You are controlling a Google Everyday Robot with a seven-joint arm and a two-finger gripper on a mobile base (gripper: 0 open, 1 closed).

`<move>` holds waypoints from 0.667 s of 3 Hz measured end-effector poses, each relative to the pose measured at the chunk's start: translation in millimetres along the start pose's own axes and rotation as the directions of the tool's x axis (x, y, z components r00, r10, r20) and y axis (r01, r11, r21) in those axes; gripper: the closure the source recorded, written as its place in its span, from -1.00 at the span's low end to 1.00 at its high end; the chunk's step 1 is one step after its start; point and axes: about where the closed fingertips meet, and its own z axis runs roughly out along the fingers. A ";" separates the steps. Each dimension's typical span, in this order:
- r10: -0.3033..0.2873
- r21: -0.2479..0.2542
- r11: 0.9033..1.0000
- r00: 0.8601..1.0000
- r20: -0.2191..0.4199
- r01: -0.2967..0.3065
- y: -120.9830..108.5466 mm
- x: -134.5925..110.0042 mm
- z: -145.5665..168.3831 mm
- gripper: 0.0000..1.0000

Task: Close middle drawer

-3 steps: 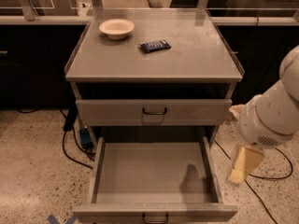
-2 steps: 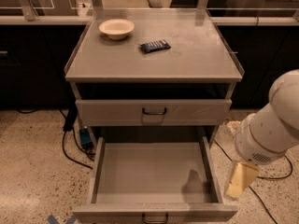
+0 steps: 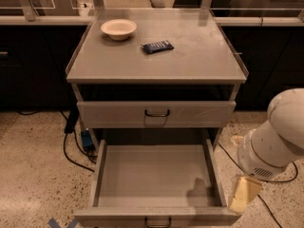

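Middle drawer (image 3: 156, 175) pulled open; jaws just beside its right front corner, state unclear

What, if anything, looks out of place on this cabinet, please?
Only the wide shallow grey metal middle drawer stands pulled far out and empty, while the grey drawer above is shut. The gripper hangs beside its front right corner.

There is one gripper (image 3: 244, 194), low at the right. To its left, just beside it, is one open drawer, the middle drawer (image 3: 152, 175). Up and to its left is one shut drawer (image 3: 114, 114). There are two dark loop handles (image 3: 157, 113), one on each drawer front. Farther up and left, one cabinet top (image 3: 190, 61) carries one bowl (image 3: 118, 29) and one dark blue packet (image 3: 157, 46).
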 end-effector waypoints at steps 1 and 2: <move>0.000 0.000 1.000 1.000 0.000 0.000 0.0 0.0 0.0 -0.67; 0.000 0.000 1.000 1.000 0.000 0.000 0.1 0.0 0.1 -0.20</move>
